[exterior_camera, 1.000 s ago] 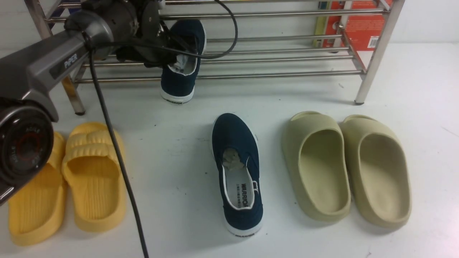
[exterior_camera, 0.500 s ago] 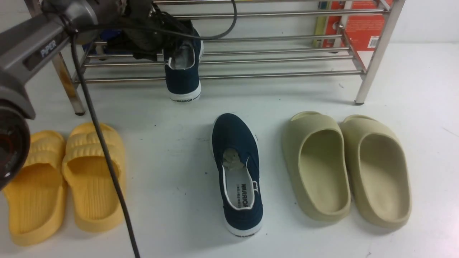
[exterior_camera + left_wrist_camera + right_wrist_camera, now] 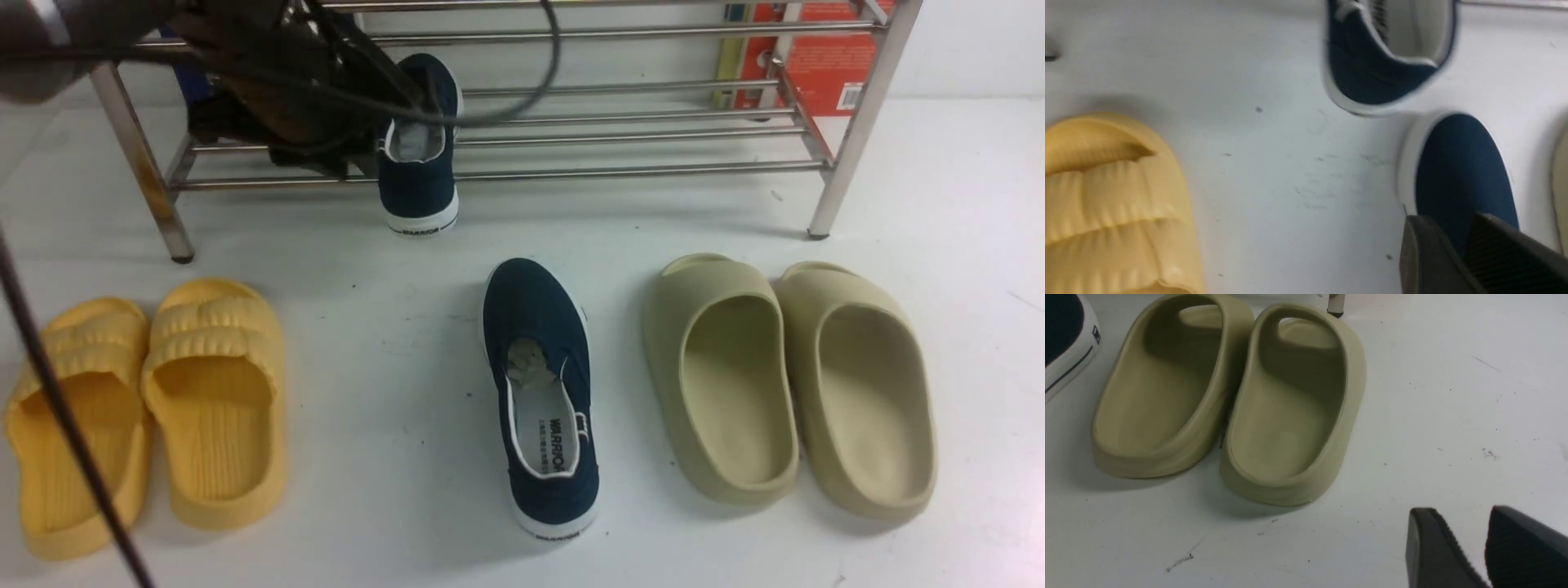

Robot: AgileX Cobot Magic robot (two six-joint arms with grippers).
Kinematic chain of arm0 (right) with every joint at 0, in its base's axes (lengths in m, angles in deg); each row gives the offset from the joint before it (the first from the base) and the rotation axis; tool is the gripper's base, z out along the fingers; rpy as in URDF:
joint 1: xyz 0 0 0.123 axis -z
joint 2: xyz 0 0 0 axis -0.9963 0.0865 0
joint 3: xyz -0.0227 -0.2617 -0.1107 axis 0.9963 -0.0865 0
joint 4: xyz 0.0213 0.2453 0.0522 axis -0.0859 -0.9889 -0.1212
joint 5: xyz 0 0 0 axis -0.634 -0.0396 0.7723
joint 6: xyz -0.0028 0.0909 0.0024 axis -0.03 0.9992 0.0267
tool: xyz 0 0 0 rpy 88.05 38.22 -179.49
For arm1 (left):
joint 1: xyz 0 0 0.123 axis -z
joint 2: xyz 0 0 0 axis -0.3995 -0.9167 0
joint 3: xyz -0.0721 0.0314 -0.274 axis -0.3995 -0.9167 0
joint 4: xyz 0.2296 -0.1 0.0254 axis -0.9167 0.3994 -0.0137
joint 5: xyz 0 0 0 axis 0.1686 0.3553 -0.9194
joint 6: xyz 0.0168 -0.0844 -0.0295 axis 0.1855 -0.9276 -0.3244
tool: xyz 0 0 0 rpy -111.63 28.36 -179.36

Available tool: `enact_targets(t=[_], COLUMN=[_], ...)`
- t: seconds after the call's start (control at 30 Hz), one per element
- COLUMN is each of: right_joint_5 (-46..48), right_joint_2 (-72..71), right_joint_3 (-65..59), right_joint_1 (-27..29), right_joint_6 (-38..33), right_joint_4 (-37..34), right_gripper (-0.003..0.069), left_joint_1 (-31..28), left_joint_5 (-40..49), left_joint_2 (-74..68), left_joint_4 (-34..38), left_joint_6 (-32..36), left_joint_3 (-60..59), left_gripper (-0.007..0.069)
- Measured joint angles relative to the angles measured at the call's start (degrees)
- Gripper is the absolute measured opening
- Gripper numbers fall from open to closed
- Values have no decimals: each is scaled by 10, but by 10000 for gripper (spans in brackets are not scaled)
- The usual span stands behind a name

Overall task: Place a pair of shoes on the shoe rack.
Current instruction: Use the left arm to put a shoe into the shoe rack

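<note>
Since one navy shoe (image 3: 418, 175) already sits on the rack's (image 3: 637, 171) low tier, toe in and heel hanging over the front bar, the step in hand looks like pushing it deeper in. The 2nd shoe lies on the floor mid-scene, toe toward the rack, btwn the yellow slides (image 3: 212, 400) and olive slides (image 3: 718, 384). L gripper (image 3: 1443, 222) is up by the racked shoe, jaws slightly apart w/ nothing in them. R gripper (image 3: 1459, 514) hangs over bare floor beside the olive slides, jaws apart, empty. Tips: after the push, back the L gripper off w/o its cable (image 3: 558, 45) catching that overhanging heel, b/c the shoe looks tippy. Take the 2nd shoe at the heel collar, one finger inside, one outside, and pinch near the stiffer rim since the canvas is soft. Set it just beside the 1st, sole across 2+ bars, pushed deeper in.
</note>
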Motion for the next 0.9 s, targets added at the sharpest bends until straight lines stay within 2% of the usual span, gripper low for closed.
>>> enact_targets(t=[0.13,0.17,0.2,0.23,0.3,0.43,0.9], right_joint_5=[0,0,0,0,0,0,0], right_joint_2=[0,0,0,0,0,0,0], right_joint_3=[0,0,0,0,0,0,0], right_joint_1=[0,0,0,0,0,0,0], right_joint_6=[0,0,0,0,0,0,0], right_joint_4=[0,0,0,0,0,-1,-1], right_gripper=[239,239,239,239,239,239,239], left_joint_1=[33,33,32,24,16,-9,-43], left_joint_5=[-56,-81,-83,-101,-118,-194,-354], left_joint_2=[10,-6,-6,-30,-47,-88,-109], left_joint_4=[10,8,7,5,3,-4,-23], left_joint_6=[-6,-19,-20,-28,-31,-34,-34], left_joint_3=[-78,-104,-106,-113,-114,-116,-116], left_gripper=[148,105,105,39,-12,-13,-13])
